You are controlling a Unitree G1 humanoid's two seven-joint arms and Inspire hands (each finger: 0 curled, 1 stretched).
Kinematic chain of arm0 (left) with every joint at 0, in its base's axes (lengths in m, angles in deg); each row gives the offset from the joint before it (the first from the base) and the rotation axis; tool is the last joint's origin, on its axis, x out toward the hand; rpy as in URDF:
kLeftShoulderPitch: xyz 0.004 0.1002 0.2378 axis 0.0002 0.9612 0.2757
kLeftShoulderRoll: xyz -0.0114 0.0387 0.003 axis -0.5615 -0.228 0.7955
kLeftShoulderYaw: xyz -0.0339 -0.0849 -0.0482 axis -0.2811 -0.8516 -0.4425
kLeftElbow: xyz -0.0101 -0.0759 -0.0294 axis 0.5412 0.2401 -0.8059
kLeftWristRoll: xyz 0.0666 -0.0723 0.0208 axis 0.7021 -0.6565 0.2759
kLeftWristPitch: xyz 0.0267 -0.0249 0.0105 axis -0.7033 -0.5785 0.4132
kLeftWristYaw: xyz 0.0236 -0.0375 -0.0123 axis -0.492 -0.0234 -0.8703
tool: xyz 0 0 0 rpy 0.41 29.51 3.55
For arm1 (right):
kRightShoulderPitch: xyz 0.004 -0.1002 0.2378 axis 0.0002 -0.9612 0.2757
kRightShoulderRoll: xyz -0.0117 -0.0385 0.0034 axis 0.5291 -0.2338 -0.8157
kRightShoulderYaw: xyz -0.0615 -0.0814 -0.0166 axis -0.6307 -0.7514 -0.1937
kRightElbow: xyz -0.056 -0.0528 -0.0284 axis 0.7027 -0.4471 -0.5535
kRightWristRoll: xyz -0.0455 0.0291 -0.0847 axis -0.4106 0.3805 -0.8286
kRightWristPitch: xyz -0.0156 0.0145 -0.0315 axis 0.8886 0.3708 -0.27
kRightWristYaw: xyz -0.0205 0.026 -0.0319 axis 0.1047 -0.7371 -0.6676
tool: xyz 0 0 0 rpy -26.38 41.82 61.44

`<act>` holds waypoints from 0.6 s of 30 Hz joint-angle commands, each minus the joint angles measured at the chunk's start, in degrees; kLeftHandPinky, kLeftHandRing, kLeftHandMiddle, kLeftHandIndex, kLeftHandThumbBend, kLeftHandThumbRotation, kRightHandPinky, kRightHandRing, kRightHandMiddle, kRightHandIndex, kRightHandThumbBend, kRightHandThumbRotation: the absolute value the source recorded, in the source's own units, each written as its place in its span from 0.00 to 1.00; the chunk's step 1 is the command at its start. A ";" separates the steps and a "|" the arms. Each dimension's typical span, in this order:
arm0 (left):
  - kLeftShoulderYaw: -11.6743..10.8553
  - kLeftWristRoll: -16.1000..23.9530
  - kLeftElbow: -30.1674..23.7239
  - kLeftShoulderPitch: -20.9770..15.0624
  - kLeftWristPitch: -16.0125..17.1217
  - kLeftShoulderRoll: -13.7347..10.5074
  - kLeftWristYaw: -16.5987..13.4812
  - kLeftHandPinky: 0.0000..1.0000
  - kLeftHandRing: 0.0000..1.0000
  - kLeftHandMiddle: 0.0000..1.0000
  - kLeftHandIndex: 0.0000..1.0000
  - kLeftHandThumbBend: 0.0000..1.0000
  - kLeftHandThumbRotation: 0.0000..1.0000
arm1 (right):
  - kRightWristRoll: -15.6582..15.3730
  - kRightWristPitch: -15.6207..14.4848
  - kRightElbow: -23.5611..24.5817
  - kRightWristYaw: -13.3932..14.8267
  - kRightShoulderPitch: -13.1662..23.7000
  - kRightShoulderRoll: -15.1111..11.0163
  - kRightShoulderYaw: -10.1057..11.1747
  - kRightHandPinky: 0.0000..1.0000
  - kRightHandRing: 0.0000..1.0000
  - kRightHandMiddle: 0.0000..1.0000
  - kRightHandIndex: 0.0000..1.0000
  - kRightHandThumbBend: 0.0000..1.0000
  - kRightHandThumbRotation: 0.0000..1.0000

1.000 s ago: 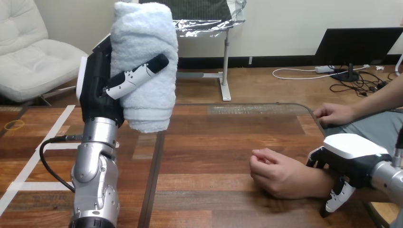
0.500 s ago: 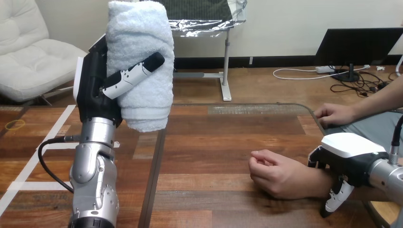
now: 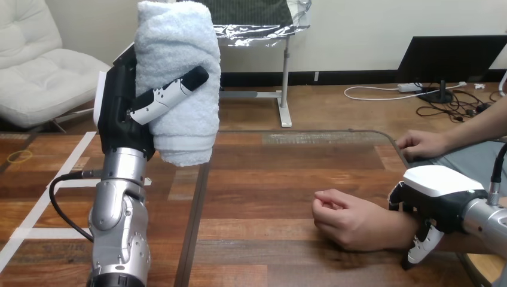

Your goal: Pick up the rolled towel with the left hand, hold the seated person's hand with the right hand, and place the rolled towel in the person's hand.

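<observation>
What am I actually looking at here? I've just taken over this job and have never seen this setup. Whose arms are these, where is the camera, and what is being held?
This is a single picture from a camera on the robot's head, looking down across a wooden table. The silver arms coming in from below are the robot's own.

Its left hand, at the view's left, is raised above the table. Its fingers are curled round a rolled towel, which it holds upright.

At the view's right, its right hand lies over the wrist of a seated person, with its fingers curled down round it. The person's hand rests on the table, loosely closed, and holds nothing. Their other hand lies at the table's far right edge.

The towel has not yet been handed over.
</observation>
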 commanded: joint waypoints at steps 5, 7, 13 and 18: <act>-0.49 -1.08 -3.78 -3.07 0.97 0.22 0.35 0.23 0.30 0.37 0.40 0.51 0.00 | -0.40 1.00 -2.73 1.02 1.04 1.69 -1.55 0.19 0.26 0.35 0.41 0.88 0.00; -0.46 -1.08 -4.01 -2.99 0.93 0.29 0.29 0.23 0.30 0.37 0.40 0.51 0.00 | -0.37 1.00 -2.78 1.08 1.08 1.68 -1.56 0.19 0.25 0.34 0.40 0.88 0.00; -0.51 -1.02 -4.03 -2.95 1.03 0.37 0.29 0.23 0.30 0.37 0.40 0.51 0.00 | -0.26 1.11 -2.91 1.25 1.17 1.62 -1.58 0.17 0.23 0.32 0.39 0.87 0.00; -0.72 -1.19 -3.53 -3.11 1.22 0.43 0.41 0.23 0.29 0.37 0.40 0.52 0.00 | 0.32 1.23 -3.24 1.44 1.11 1.78 -1.27 0.16 0.22 0.31 0.38 0.87 0.00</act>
